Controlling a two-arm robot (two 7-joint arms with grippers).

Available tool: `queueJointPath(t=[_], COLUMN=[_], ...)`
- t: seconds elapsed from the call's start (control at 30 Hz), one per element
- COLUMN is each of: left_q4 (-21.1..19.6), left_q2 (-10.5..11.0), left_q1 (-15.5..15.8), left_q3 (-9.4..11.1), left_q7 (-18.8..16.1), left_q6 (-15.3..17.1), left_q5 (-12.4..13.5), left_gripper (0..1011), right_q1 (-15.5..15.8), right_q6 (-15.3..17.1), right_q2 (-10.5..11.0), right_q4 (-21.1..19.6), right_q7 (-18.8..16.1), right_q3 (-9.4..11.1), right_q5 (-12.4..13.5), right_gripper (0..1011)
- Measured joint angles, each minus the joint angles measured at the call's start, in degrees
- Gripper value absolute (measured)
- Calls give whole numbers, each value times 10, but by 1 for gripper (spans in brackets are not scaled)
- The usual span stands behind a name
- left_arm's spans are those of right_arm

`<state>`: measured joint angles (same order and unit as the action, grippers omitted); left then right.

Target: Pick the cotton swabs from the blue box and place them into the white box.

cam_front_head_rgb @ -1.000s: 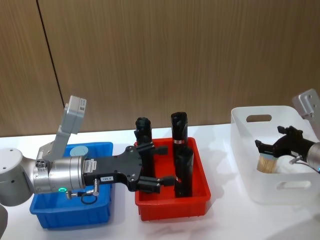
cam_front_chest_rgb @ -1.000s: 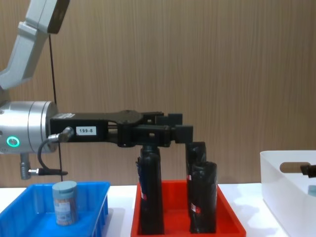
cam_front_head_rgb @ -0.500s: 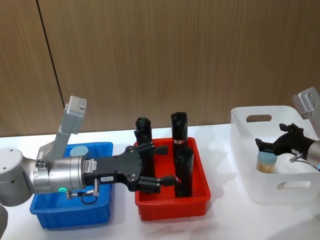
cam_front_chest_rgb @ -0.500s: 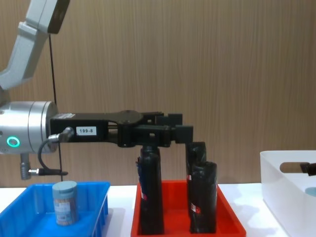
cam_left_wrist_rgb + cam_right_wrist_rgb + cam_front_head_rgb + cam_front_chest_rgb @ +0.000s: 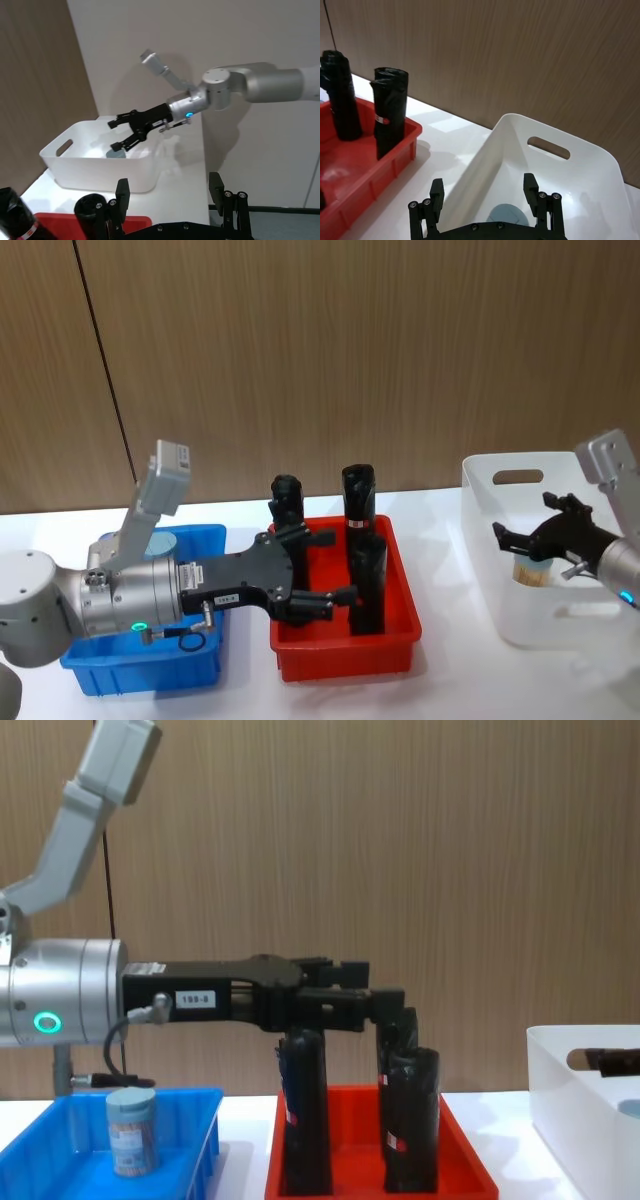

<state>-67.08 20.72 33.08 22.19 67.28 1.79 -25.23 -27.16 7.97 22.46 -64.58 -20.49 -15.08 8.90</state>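
1. Cotton swabs jar (image 5: 132, 1130), one seen: it stands upright in the blue box (image 5: 60, 1160) at the tabletop's left end, lid on, nothing touching it. My left arm crosses above the box in the head view, so I can't rule out another jar under it.
2. My left gripper (image 5: 330, 565) reaches out level over the red tray (image 5: 345, 655) at mid-tabletop. Its jaws are spread and it carries nothing. The black rolls (image 5: 358, 500) stand upright just beside the fingers; I can't tell whether they touch.
3. The white box (image 5: 560, 625) sits at the tabletop's right end, handle cutout facing the far edge.
4. A second swab jar (image 5: 535, 572) stands upright on the white box's floor, near the wall that faces the red tray. Its pale round lid shows in my right wrist view.
5. My right gripper (image 5: 523, 517) hangs over that jar, jaws wide apart and holding nothing. The jar looks free of the fingers.
6. Tally, my judgement: one jar is delivered and at least one is left in the blue box. What remains is to lift the right gripper clear of the white box, then fetch the left-end jar.
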Motion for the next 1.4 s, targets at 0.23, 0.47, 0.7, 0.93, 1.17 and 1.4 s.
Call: queueJointPath(t=[0.23, 0.47, 0.7, 0.93, 1.17, 1.4], left_q4=[-18, -38, -61, -82, -104, -122], left_q2=[1, 2, 3, 4, 5, 6], left_q1=[-13, -28, -45, -60, -77, -91], left_q3=[3, 6, 9, 12, 16, 18], left_q7=[-45, -96, -155, -207, -264, -310], left_q6=[-1, -2, -2, -3, -4, -5], left_q5=[9, 20, 32, 43, 55, 64], left_gripper=[1004, 1004, 1004, 1004, 1004, 1004], right_q1=[43, 83, 122, 161, 199, 242], right_q6=[-10, -18, -27, -35, -43, -53], right_q2=[-5, -10, -14, -18, -23, -27], right_q4=[-57, -108, -160, -210, -261, -317], right_q7=[26, 49, 73, 96, 119, 145], right_q3=[4, 7, 10, 13, 16, 19], right_q5=[12, 22, 33, 44, 54, 66], right_gripper=[1002, 1002, 1002, 1002, 1002, 1002])
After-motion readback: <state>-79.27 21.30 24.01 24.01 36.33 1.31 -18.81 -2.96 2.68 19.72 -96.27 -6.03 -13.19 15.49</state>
